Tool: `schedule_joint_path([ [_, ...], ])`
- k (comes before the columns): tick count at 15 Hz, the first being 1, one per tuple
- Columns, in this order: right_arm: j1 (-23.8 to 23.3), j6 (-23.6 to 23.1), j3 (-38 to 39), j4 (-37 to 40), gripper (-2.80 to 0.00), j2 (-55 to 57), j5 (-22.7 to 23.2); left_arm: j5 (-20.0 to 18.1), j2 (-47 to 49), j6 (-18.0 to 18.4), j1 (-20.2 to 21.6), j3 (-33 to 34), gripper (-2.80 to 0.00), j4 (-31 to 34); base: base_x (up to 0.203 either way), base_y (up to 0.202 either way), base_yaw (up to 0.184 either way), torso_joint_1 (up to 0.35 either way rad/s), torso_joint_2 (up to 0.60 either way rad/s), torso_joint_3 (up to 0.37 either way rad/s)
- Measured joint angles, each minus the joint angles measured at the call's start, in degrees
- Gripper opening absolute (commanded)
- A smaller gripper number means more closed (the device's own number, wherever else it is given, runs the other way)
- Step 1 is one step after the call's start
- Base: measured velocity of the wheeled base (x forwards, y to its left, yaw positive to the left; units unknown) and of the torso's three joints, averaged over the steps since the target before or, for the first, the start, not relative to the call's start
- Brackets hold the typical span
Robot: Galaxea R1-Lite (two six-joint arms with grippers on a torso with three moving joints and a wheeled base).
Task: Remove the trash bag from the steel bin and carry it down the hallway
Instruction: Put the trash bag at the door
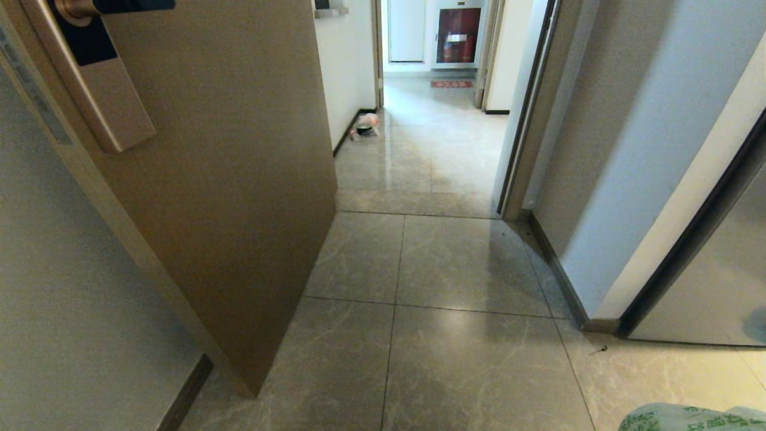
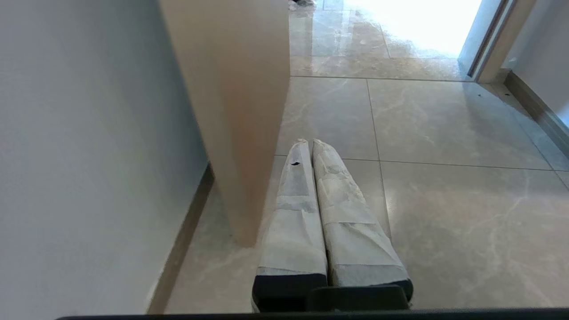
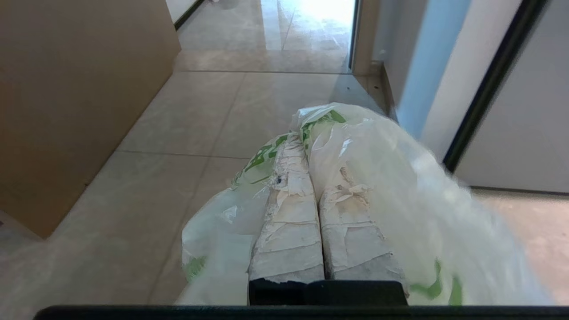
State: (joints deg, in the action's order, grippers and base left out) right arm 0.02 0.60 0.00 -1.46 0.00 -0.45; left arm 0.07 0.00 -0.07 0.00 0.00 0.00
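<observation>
The right tool [image 3: 306, 146] pinches the thin, crinkly white trash bag with green print [image 3: 391, 178], draped around its fingers; the plastic could slip or tear while crossing the glossy grey-tiled hallway [image 1: 431, 143]. The left tool [image 2: 311, 144] is closed, empty.

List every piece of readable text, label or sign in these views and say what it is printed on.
None can be read.
Trash bag, shut in the right gripper: green printing, too crumpled and blurred.
Red floor mat far down the hallway: pale marks, too small.
Red cabinet: label too small.
</observation>
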Motion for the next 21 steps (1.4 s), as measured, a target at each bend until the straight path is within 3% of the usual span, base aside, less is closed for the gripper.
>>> schedule_joint_path([
  [6, -0.05, 0.02, 0.00, -0.05, -2.80, 0.00, 0.01, -0.01, 0.00, -0.23, 0.00, 0.00, -2.80, 0.07, 0.012, -0.013, 0.001, 0.001, 0.00, 0.001],
  [21, -0.05, 0.00, 0.00, -0.03, -2.80, 0.00, 0.01, 0.00, 0.00, -0.30, 0.00, 0.00, -2.80, 0.11, 0.191, 0.000, 0.001, 0.002, 0.00, 0.003],
])
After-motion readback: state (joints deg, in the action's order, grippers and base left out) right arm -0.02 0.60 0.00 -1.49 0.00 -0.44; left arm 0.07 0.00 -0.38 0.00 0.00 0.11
